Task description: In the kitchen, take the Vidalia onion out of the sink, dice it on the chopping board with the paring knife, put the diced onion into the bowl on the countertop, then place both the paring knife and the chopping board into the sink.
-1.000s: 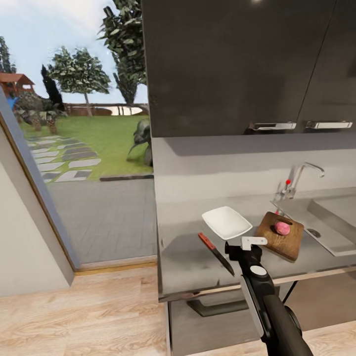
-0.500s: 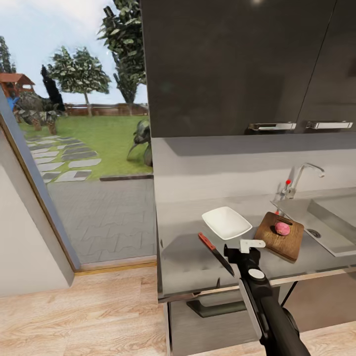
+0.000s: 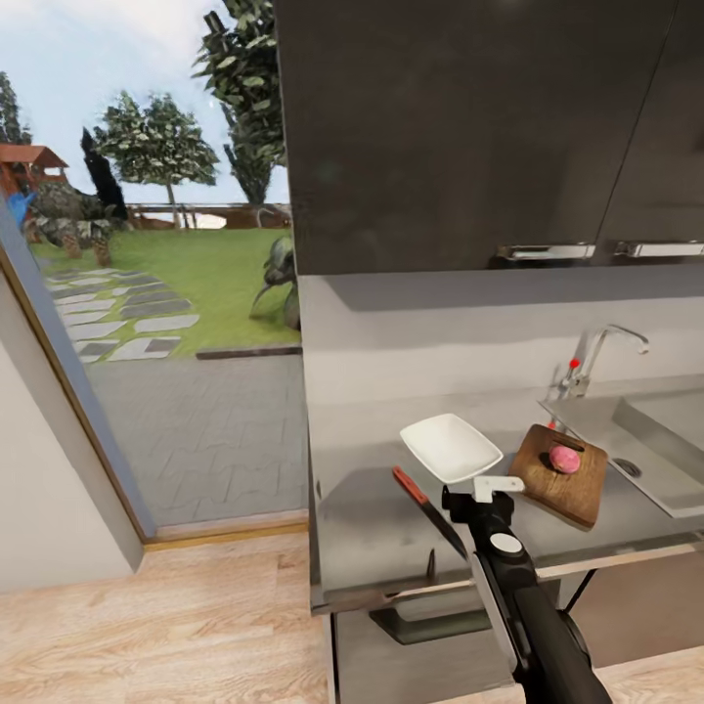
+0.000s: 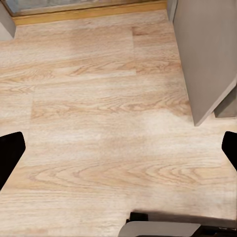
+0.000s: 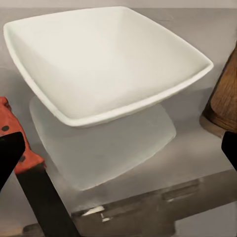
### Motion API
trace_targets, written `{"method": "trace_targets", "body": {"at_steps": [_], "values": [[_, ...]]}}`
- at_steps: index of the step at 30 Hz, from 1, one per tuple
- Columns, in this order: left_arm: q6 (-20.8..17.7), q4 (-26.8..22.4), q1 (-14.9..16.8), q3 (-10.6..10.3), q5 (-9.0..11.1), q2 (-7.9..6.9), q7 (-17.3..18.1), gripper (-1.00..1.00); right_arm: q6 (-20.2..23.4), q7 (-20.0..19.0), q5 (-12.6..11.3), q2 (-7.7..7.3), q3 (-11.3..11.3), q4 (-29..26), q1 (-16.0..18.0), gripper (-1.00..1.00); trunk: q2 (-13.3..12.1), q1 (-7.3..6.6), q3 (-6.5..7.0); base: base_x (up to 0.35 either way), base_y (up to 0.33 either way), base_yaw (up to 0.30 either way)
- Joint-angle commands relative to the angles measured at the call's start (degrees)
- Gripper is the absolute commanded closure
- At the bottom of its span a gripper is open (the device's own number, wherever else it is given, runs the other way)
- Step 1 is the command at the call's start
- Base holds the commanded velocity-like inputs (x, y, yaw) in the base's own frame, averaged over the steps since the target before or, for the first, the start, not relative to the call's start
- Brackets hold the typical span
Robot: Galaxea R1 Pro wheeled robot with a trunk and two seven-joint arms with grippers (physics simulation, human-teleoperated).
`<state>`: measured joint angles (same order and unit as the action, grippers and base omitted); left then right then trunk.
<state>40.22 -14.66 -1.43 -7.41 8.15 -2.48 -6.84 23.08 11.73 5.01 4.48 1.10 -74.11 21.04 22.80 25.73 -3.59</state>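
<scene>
Onion: the pinkish Vidalia onion (image 3: 562,458) sits whole on the chopping board (image 3: 557,476), toward its far end.
Board: it lies on the countertop (image 3: 372,528), just beside the sink (image 3: 655,460), angled, between the basin and the bowl (image 3: 450,447).
Bowl: white and empty, near the board's left edge; in the right wrist view the bowl (image 5: 106,64) lies straight ahead of the fingers.
Knife: the paring knife (image 3: 427,503) lies flat on the worktop, red handle toward the bowl, blade toward the counter's front edge.
Right gripper: the right gripper (image 3: 479,489) hovers over the counter between knife and board, fingers spread, grasping nothing.
Left gripper: the left gripper (image 4: 118,148) is spread wide over the wood-plank floor (image 4: 98,123), released.
</scene>
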Motion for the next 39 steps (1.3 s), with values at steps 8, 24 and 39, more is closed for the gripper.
{"method": "trace_targets", "body": {"at_steps": [8,24,39], "values": [[0.11,-0.15,-0.04,-0.51,0.44,-0.07,-0.28,-1.00,0.48,0.13,0.49,0.08,0.12,0.10,0.05,-1.00,0.12,0.05,-0.11,0.053,0.000,0.000],[0.12,-0.11,-0.03,-0.53,0.44,-0.05,-0.28,-1.00,0.38,0.13,0.44,0.17,0.13,1.70,0.05,-1.00,0.12,0.05,-0.11,0.001,0.000,0.000],[0.12,-0.12,-0.06,-0.53,0.42,-0.05,-0.28,-1.00,-0.39,0.19,0.45,0.20,0.16,1.54,0.05,-1.00,0.12,0.05,-0.11,0.000,0.000,0.000]]}}
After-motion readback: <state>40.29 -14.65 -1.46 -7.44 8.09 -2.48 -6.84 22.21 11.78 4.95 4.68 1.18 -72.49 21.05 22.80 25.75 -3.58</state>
